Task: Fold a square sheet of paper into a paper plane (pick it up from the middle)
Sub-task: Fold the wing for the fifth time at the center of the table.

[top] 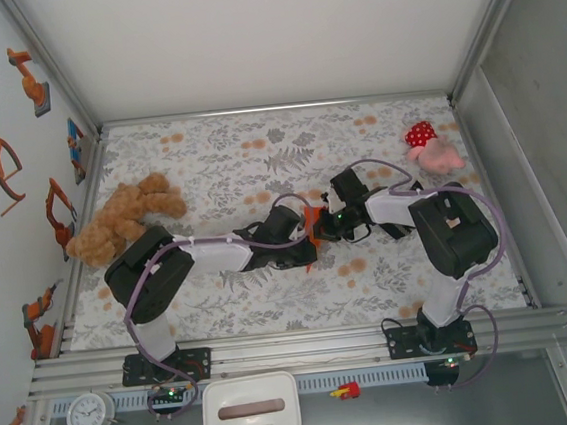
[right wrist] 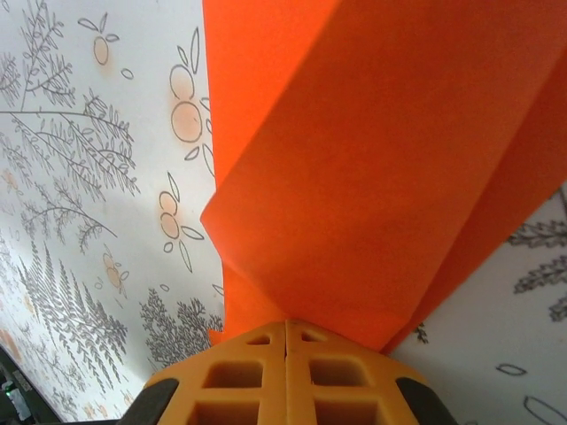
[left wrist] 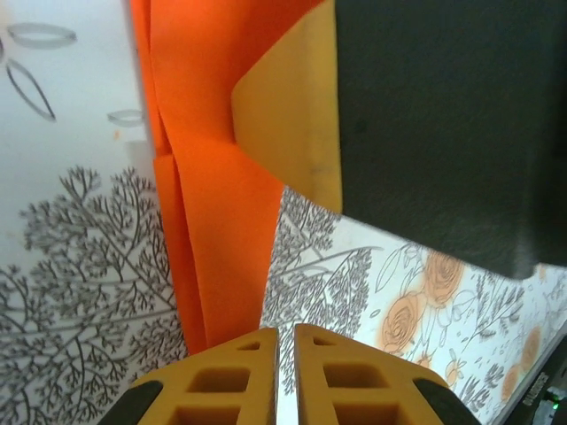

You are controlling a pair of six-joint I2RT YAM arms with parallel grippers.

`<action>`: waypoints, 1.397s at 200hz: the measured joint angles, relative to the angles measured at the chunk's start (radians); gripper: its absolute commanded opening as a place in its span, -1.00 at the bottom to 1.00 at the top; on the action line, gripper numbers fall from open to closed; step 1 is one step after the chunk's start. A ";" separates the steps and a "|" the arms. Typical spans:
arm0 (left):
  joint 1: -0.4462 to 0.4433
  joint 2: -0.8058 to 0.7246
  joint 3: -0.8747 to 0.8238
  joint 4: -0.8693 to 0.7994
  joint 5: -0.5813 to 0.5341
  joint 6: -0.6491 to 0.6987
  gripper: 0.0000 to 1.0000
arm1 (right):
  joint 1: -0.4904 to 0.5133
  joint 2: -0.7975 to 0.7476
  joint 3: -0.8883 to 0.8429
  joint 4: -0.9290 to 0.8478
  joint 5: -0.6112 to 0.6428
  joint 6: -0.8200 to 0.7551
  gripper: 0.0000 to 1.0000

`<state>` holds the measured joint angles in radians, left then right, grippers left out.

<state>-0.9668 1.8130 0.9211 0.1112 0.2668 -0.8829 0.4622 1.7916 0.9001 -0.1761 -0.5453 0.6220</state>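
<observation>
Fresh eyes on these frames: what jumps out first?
The bright orange folded paper at mid-table, where both arms meet: the right gripper is shut on it, the left gripper part open at its edge. Next, the brown teddy bear at left and the red polka-dot plush back right.

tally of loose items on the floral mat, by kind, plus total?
Plush toys: 2, brown teddy bear, red-and-pink polka-dot plush
Paper: 1, folded bright orange paper sheet
Other: 1, black item under the right arm
Total: 4

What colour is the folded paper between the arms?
The paper is plain bright orange, clearest in the right wrist view.
</observation>
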 measured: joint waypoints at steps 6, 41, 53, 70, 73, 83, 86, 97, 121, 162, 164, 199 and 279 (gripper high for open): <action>0.004 0.001 0.006 0.000 0.000 0.000 -0.74 | 0.000 0.002 -0.001 0.010 0.000 0.006 -0.98; 0.021 0.026 0.035 -0.002 -0.008 0.000 -0.76 | -0.001 0.008 -0.008 0.050 -0.002 0.022 -0.99; 0.026 0.038 0.045 -0.009 -0.012 0.000 -0.77 | -0.001 0.011 -0.008 0.062 -0.003 0.027 -0.98; 0.030 0.052 0.057 -0.018 -0.020 0.000 -0.77 | -0.002 0.014 -0.008 0.073 -0.005 0.033 -0.99; 0.031 0.055 0.059 -0.021 -0.021 0.000 -0.77 | -0.002 0.014 -0.008 0.076 -0.005 0.034 -0.98; 0.032 0.061 0.065 -0.024 -0.023 0.000 -0.78 | -0.002 0.016 -0.009 0.081 -0.005 0.036 -0.99; 0.033 0.064 0.067 -0.024 -0.024 0.000 -0.78 | -0.002 0.016 -0.009 0.082 -0.005 0.036 -0.99; 0.034 0.071 0.072 -0.030 -0.024 0.000 -0.78 | -0.002 0.017 -0.009 0.085 -0.005 0.037 -0.99; 0.033 0.077 0.075 -0.034 -0.024 0.000 -0.79 | -0.002 0.018 -0.009 0.085 -0.005 0.037 -1.00; 0.026 0.076 0.075 -0.050 -0.038 0.000 -0.79 | -0.004 0.022 -0.009 0.085 -0.005 0.050 -1.00; 0.026 0.076 0.075 -0.051 -0.040 0.000 -0.79 | -0.004 0.022 -0.009 0.085 -0.005 0.051 -1.00; 0.006 0.052 0.046 -0.056 -0.061 -0.009 -0.79 | -0.008 0.029 -0.003 0.080 -0.014 0.063 -1.00; -0.045 -0.054 -0.094 -0.018 -0.095 -0.061 -0.79 | -0.009 0.038 0.005 0.078 -0.027 0.064 -1.00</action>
<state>-1.0119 1.7588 0.8268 0.0929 0.1719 -0.9440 0.4530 1.8297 0.9054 -0.0978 -0.5728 0.6857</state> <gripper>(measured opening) 0.104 0.049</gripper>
